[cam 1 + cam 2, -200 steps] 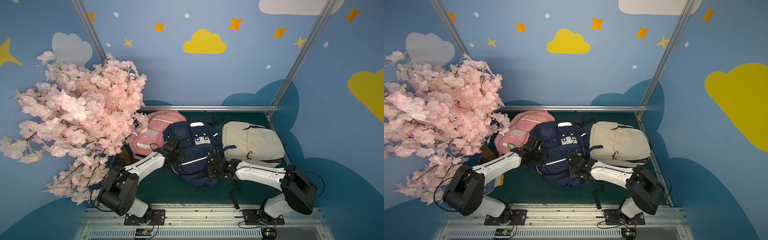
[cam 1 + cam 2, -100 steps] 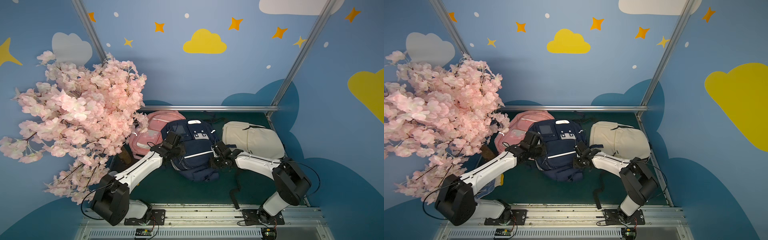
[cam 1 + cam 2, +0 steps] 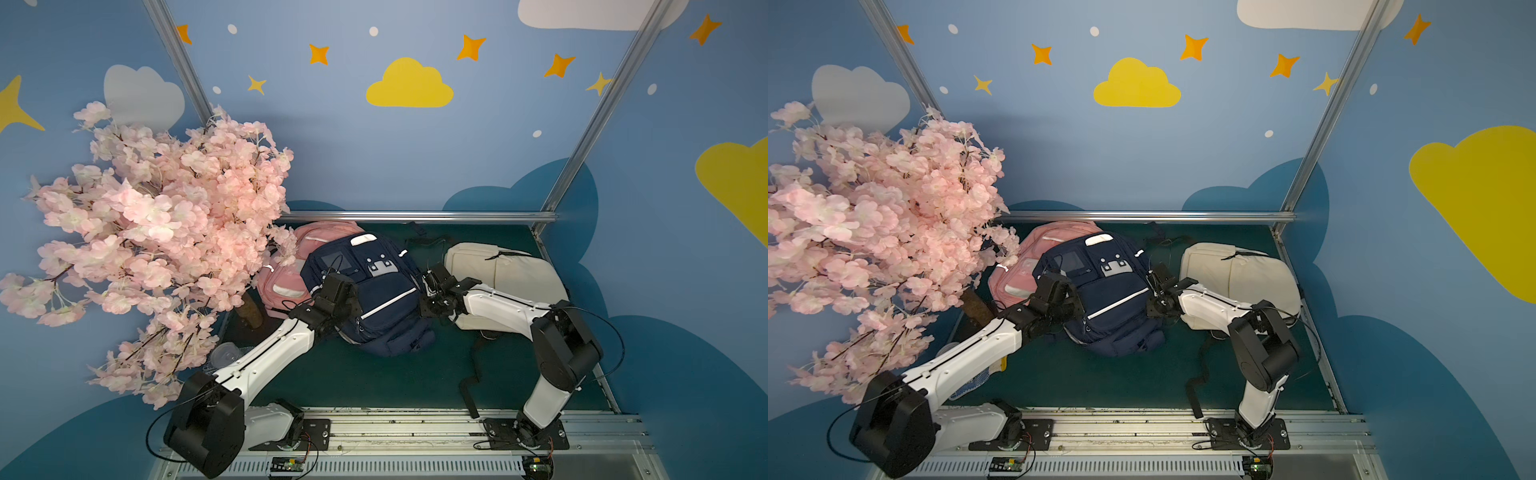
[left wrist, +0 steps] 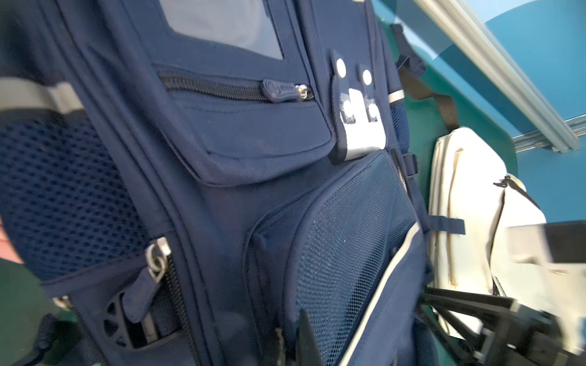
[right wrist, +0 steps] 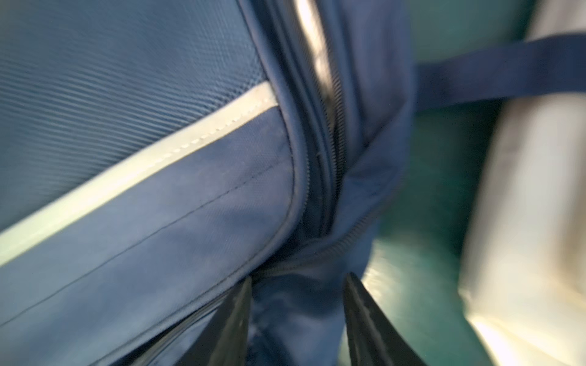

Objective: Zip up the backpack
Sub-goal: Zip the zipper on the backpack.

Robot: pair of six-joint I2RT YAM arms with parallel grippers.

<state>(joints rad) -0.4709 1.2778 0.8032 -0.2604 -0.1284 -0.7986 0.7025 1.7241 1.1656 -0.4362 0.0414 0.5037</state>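
In both top views the backpack (image 3: 374,299) lies on the green floor (image 3: 357,382), in the middle of the frame and a little to the back. The pink bag (image 3: 282,282) is on its left and the cream bag (image 3: 511,270) on its right, and it overlaps the pink one. The tree (image 3: 158,232) fills the left of the frame. The left gripper (image 3: 343,297) is at the backpack's left edge and the right gripper (image 3: 426,297) at its right edge. From here the fingers are too small to read.

The left wrist view adds details that the top views do not give. A metal slider (image 4: 157,258) with a navy pull tab sits beside the coarse mesh side pocket, and the pocket zipper (image 4: 237,90) on the front is closed. The left gripper (image 4: 291,342) has its fingertips pressed together at the fine mesh pocket. Whether cloth is caught between them, I cannot tell.

The right wrist view is blurred and shows the other side only. The zipper (image 5: 326,152) there is open, its two rows of teeth apart. The right gripper (image 5: 298,320) has its fingers apart, and a thick fold of the backpack fills the gap, but it has not closed on that fold.
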